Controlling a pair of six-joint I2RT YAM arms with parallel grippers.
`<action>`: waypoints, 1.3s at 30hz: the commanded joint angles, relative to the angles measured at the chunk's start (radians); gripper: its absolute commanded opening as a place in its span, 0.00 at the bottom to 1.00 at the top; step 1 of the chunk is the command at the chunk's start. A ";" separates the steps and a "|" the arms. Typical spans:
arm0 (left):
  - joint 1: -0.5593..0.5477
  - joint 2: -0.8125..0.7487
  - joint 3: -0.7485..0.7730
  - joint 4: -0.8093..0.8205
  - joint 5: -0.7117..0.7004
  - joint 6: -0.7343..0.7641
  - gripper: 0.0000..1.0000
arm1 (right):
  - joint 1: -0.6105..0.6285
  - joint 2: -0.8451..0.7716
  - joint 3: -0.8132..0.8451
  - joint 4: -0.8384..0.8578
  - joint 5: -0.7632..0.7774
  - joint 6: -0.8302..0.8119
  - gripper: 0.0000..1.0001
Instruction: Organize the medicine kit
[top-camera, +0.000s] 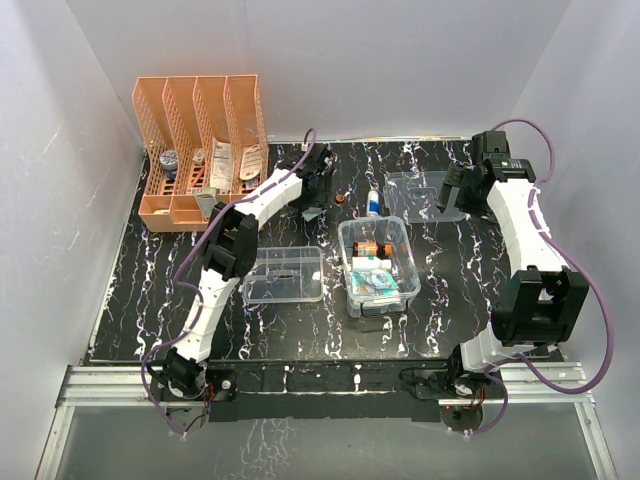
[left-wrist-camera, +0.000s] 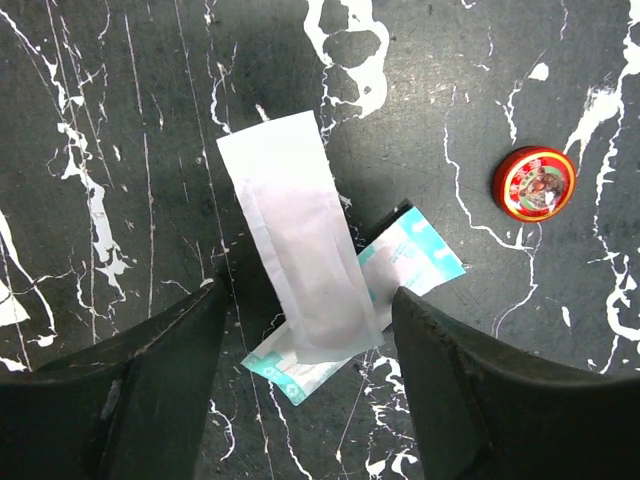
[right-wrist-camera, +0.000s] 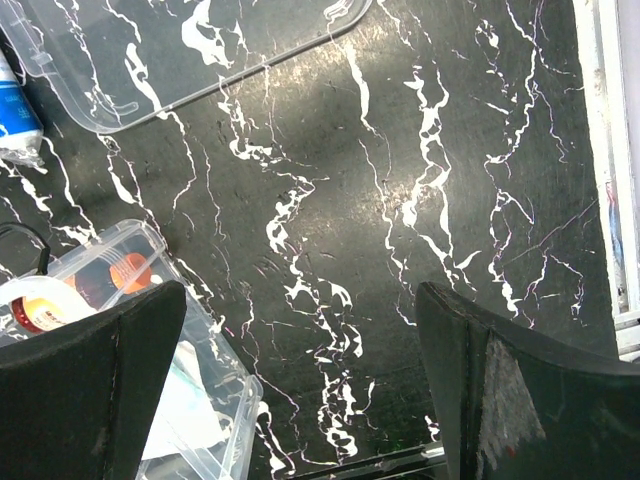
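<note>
Surface: black white-veined tabletop (top-camera: 450, 300), white walls (top-camera: 400, 60) around.
Upper left: orange file rack (top-camera: 200, 150) holding packets.
Centre: medicine kit (top-camera: 413, 272), lid off, holding orange-marked bottles and packets; its clear lid (top-camera: 425, 193) lies at upper right; a shallow clear tray (top-camera: 284, 275) sits just left.
Left gripper (left-wrist-camera: 308, 310): jaws apart over a white sachet (left-wrist-camera: 295, 250) crossing a teal packet (left-wrist-camera: 415, 255); red tin (left-wrist-camera: 534, 183) near.
Right gripper (right-wrist-camera: 300, 300): jaws apart, over the tabletop beside the kit.

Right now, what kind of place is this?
Probably a robot lab booth, not a clinic: white walls box in a marbled table, two arms are mounted at its edge, and a kit sits on it.
</note>
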 joint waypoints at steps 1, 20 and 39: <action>-0.033 -0.028 -0.056 -0.081 0.050 -0.011 0.59 | -0.007 -0.045 -0.007 0.046 0.007 -0.023 0.98; -0.033 -0.129 -0.145 -0.132 0.026 0.030 0.00 | -0.006 -0.110 -0.074 0.057 -0.015 -0.002 0.99; -0.036 -0.318 -0.132 -0.224 0.066 0.051 0.00 | -0.006 -0.116 -0.136 0.101 -0.077 0.006 0.98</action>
